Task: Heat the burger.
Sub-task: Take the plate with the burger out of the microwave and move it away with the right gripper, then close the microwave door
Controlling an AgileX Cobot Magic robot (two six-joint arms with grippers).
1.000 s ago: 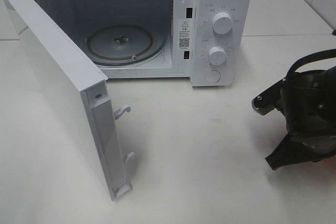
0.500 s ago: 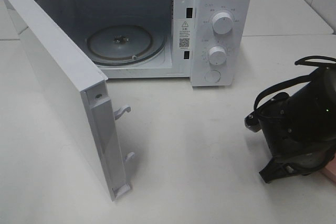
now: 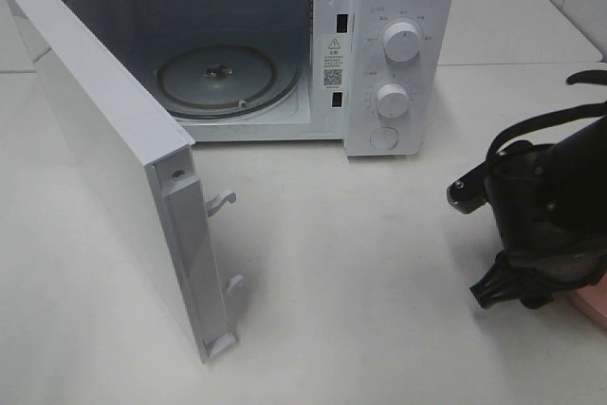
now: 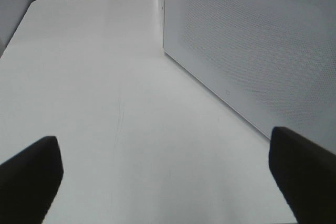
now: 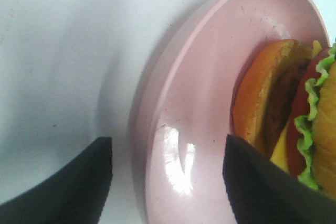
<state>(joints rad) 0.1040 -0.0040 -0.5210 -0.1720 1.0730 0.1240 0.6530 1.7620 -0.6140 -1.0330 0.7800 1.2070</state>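
The burger, with golden bun, green lettuce and yellow cheese, lies on a round pink plate in the right wrist view. My right gripper is open, one dark finger outside the plate's rim and the other over the plate beside the burger. In the exterior high view the right arm hangs at the right edge and hides the burger; only a sliver of the plate shows. My left gripper is open above bare table beside the microwave door.
The white microwave stands at the back with its door swung wide open toward the front left. Its glass turntable holds nothing. Two knobs and a button sit on its right panel.
The right arm has shifted at the right edge, tilting further down over the table. A corner of the pink plate now shows beneath it.
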